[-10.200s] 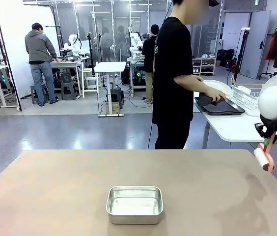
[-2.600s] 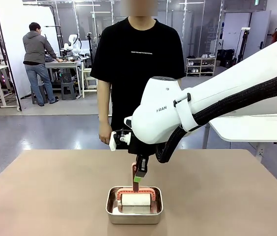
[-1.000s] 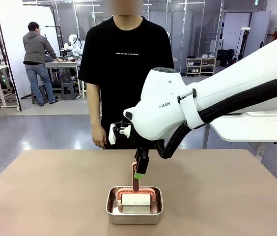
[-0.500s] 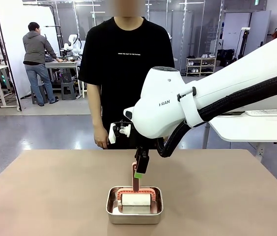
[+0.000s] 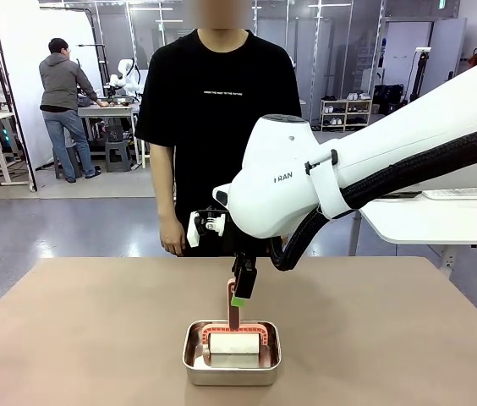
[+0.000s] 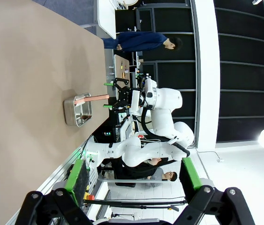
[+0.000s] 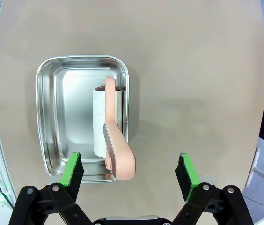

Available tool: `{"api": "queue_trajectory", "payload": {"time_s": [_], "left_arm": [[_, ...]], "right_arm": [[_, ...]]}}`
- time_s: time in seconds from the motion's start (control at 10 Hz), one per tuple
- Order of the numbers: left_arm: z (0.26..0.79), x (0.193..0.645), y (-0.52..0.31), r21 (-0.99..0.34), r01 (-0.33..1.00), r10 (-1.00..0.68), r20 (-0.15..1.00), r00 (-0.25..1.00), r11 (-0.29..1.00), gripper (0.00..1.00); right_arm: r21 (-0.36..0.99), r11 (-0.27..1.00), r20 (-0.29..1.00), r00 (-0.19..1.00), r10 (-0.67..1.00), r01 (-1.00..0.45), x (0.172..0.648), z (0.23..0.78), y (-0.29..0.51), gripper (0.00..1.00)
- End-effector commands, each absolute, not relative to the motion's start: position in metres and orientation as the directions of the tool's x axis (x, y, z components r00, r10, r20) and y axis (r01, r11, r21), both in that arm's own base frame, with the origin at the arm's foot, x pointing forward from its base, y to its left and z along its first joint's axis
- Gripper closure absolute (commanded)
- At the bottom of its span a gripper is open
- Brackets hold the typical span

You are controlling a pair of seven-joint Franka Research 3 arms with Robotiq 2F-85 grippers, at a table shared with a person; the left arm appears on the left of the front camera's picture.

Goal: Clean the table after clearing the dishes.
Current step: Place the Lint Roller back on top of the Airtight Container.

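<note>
Table: the big tan-brown table (image 5: 95, 330) has a small steel pan (image 5: 232, 353) sitting near the robot's edge, about in the middle.
Pan: it is shiny and has rounded corners. In the right wrist view the pan (image 7: 81, 117) lies left of the middle, flat on the table top.
Roller: a lint roller (image 5: 234, 341) with a white roll and a pink handle rests inside the pan. The roll lies in the pan and the pink handle sticks up out of it, toward the gripper above.
Right gripper: the right gripper (image 5: 240, 288) hangs just above the pan, on the big white arm that reaches in from the right. In its own view the right gripper (image 7: 131, 169) has its green pads far apart, and the pink handle stands between them, nearer one pad, touching neither. It is holding nothing.
Left gripper: the left gripper (image 6: 134, 177) is held well away from the table, with its two green pads wide apart and nothing between them.
Person: a person in a black shirt (image 5: 222, 110) stands at the far side of the table, arms hanging down, one hand (image 5: 173, 244) just behind the table edge.
Dishes: I cannot see any on the table.
</note>
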State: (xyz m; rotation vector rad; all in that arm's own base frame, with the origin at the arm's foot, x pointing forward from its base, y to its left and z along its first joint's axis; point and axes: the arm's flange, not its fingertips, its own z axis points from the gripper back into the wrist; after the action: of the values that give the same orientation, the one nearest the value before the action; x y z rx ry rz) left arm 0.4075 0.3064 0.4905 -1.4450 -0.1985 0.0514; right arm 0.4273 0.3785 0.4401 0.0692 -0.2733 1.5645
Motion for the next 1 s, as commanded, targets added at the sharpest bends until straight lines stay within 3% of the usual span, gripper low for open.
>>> {"api": "queue_trajectory", "payload": {"time_s": [0.0, 0.9], "left_arm": [[0.4918, 0.4051, 0.3077, -0.988, 0.084, 0.160, 0.105, 0.982, 0.131, 0.00], [0.4918, 0.4051, 0.3077, -0.988, 0.084, 0.160, 0.105, 0.982, 0.131, 0.00]], "right_arm": [[-0.141, 0.004, 0.218, -0.027, 0.976, -0.990, 0.4262, 0.4402, 0.3790, 0.00], [-0.141, 0.004, 0.218, -0.027, 0.976, -0.990, 0.4262, 0.4402, 0.3790, 0.00]]}}
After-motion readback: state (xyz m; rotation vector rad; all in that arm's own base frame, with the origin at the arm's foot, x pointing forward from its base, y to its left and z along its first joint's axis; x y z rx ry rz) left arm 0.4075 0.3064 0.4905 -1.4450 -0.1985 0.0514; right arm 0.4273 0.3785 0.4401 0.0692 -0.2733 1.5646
